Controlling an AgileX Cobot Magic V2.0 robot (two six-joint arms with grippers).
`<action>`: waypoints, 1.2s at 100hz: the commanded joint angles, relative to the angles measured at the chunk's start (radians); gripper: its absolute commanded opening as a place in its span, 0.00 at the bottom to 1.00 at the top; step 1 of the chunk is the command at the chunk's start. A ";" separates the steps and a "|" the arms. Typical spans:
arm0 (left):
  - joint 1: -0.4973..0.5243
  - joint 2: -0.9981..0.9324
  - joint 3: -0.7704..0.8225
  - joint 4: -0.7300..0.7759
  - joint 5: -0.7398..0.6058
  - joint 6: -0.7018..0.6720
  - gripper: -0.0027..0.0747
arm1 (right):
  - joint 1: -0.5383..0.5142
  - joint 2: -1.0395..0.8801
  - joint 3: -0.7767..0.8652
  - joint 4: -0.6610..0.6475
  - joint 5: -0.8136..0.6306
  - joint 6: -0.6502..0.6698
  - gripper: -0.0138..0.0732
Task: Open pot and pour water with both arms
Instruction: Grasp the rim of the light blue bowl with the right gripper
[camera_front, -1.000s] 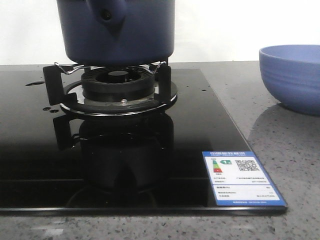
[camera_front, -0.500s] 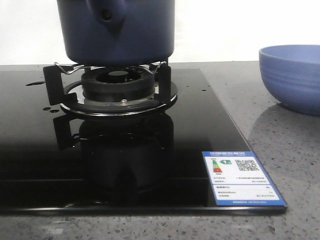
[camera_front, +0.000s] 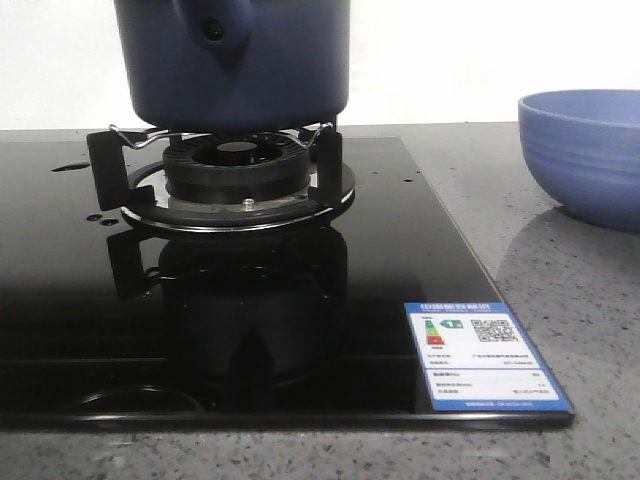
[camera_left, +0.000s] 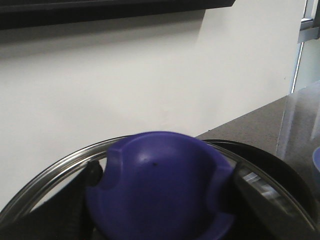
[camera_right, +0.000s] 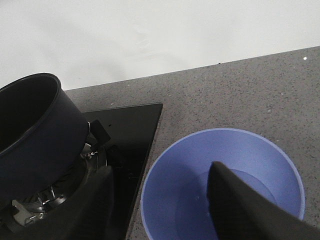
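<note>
- Shows next to no change over the last second in the front view: the pot (camera_front: 235, 60) seated squarely on the burner (camera_front: 235, 165) as before, with only a curved glint newly reflected in the cooktop (camera_front: 400, 230) glass in front of the burner.
- Suggests a pause rather than a pour: no tilt, no lift of the bowl yet.
- Confirms the opening step as done in the right wrist view, with the pot (camera_right: 35, 135) bare-mouthed and dark inside.
- Finds the left gripper (camera_left: 165, 200) clamped on the blue knob (camera_left: 160, 185) of the lid (camera_left: 50, 170), one finger on each side, held just above the pot.
- Finds the right gripper (camera_right: 165, 205) spread wide and holding nothing, poised over the bowl (camera_right: 165, 170) to the right of the burner.
- Leaves grasping the bowl and tipping it toward the pot as the likely remaining work.
- Cuts off the pot's rim in the front view, so misses both arms there.
- Cannot settle the water level in the pot, nor whether the faint ring inside the bowl marks water.
</note>
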 joint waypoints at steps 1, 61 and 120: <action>0.001 -0.054 0.006 -0.083 -0.055 -0.009 0.28 | 0.003 0.003 -0.035 0.035 -0.028 -0.012 0.59; -0.010 -0.111 0.144 -0.172 -0.184 0.078 0.28 | 0.003 0.003 -0.035 0.037 -0.067 0.050 0.59; -0.057 -0.107 0.144 -0.176 -0.182 0.080 0.28 | -0.037 0.190 -0.270 -0.199 0.031 0.241 0.59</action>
